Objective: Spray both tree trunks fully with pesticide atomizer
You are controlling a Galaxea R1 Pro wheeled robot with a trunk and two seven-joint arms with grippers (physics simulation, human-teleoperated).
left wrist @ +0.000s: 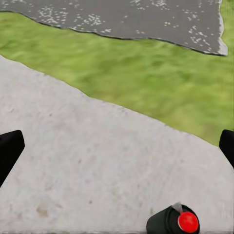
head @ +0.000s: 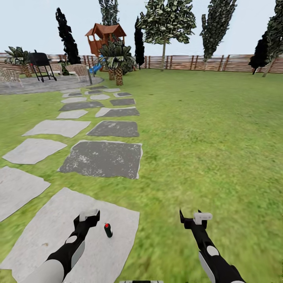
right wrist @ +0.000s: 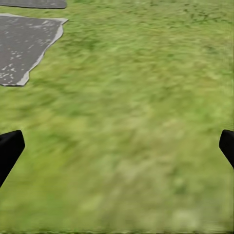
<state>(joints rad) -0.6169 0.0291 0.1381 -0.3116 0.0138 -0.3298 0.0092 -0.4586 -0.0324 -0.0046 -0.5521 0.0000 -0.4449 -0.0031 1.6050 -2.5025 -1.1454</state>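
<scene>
Ground: wide green lawn, blurred grass texture, crossed by irregular flat paving slabs running away toward 12 o'clock; some pale grey and smooth, others dark grey with white speckle. Brown horizontal-slat fence closes the far edge. At about 11 o'clock, a wooden play tower with a red-brown roof, a short palm in front of it; a black grill on a paved patch near 10 o'clock. One leafy tree with a thin pale trunk stands near 12 o'clock; dark narrow cypress shapes flank it.

Pesticide atomizer: small, dark green-black body, red cap, upright on the nearest pale slab, just at 3 o'clock of my left gripper. In the left wrist view it sits at the frame edge, below my black fingertips.

Left fingers spread wide, holding nothing, above pale stone. Right gripper fingers likewise spread, empty, above bare grass
</scene>
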